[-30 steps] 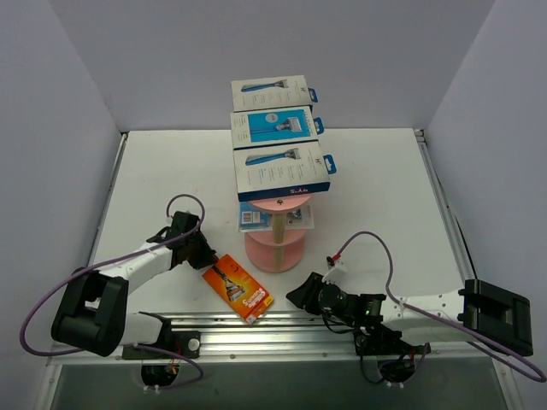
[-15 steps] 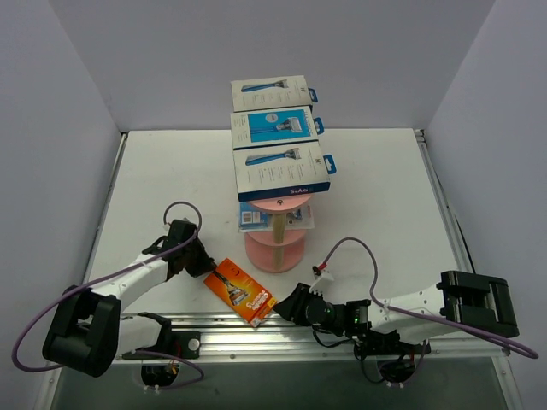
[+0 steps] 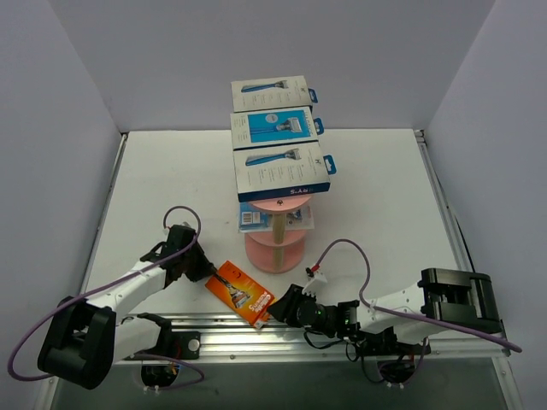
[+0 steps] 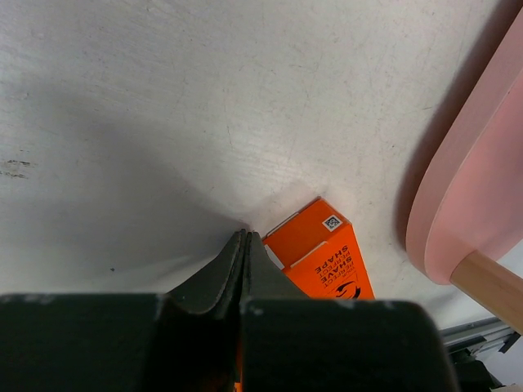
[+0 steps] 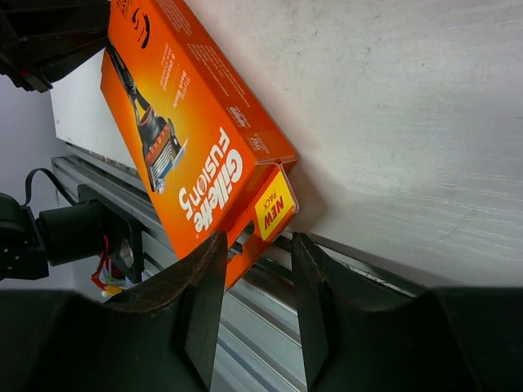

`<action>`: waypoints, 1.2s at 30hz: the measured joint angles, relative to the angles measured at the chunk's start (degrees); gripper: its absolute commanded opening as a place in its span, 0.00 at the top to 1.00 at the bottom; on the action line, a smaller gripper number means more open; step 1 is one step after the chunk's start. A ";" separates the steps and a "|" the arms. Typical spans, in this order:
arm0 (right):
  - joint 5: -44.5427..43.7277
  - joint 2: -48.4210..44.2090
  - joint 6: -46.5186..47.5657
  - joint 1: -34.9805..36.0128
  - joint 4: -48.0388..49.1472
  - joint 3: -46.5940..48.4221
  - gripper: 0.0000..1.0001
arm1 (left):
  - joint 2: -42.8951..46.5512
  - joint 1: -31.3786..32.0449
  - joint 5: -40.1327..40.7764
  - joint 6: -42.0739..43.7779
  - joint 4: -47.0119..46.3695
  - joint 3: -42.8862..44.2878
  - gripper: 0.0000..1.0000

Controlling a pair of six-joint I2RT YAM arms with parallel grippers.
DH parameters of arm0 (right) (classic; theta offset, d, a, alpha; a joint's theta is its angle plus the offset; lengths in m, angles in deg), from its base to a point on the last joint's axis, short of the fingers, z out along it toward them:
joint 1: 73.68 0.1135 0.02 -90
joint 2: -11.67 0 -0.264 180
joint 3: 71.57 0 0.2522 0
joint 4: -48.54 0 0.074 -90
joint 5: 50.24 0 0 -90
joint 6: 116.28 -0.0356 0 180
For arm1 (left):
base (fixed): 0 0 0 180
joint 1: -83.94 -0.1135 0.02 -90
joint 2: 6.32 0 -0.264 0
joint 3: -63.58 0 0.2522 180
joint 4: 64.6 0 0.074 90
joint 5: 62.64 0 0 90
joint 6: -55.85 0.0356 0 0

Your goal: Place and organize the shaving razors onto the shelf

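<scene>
An orange razor pack (image 3: 241, 293) lies flat at the table's near edge, its tab end over the metal rail. My left gripper (image 3: 203, 268) is shut, with its tips against the pack's far left corner (image 4: 319, 257). My right gripper (image 3: 279, 309) is open, and the pack's yellow-labelled hang tab (image 5: 274, 208) sits just ahead of the gap between its fingers (image 5: 204, 294). The pink shelf (image 3: 275, 249) stands behind the pack. Three white-and-blue razor boxes (image 3: 282, 171) lie in a row on its top tier. A clear blister pack (image 3: 255, 219) rests on the tier below.
The metal rail (image 3: 222, 329) runs along the near edge under the pack's tab end. Grey walls close in the left, right and back of the table. The shelf's pink lower tier (image 4: 474, 188) and beige post (image 4: 490, 286) are close to the right of my left gripper.
My right arm has swung left along the near edge, bringing its open fingers up to the pack's tab. My left gripper and the orange pack have shifted slightly toward the near edge.
</scene>
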 measured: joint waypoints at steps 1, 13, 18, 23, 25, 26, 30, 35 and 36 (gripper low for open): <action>0.00 0.26 -0.07 0.00 0.00 0.04 0.66 | 0.02 0.09 -0.02 0.00 0.00 -0.02 0.98; 0.68 3.98 -0.70 0.00 4.13 0.66 0.67 | 0.76 1.95 0.42 -1.53 0.13 -0.44 0.98; 1.25 6.10 -0.98 0.28 6.36 1.14 0.68 | 1.55 2.78 1.03 -2.51 0.13 -1.01 0.98; 1.27 6.54 -1.49 0.55 7.21 1.14 0.69 | 2.05 3.15 1.22 -3.21 0.04 -1.36 0.98; 1.27 6.54 -1.62 0.66 7.19 1.11 0.69 | 2.14 3.39 1.29 -3.34 0.07 -1.38 0.98; 1.27 6.54 -1.70 0.70 7.19 1.14 0.68 | 2.19 3.54 1.44 -3.43 0.07 -1.38 0.98; 1.29 6.54 -1.81 0.70 7.19 1.14 0.63 | 2.78 4.15 1.90 -3.76 0.28 -1.64 0.98; 1.29 6.54 -2.01 0.70 7.17 1.11 0.63 | 3.91 5.03 2.73 -4.81 0.68 -2.16 0.98; 1.29 6.54 -2.05 0.70 7.13 1.11 0.63 | 4.07 5.22 2.91 -4.94 0.74 -2.23 0.98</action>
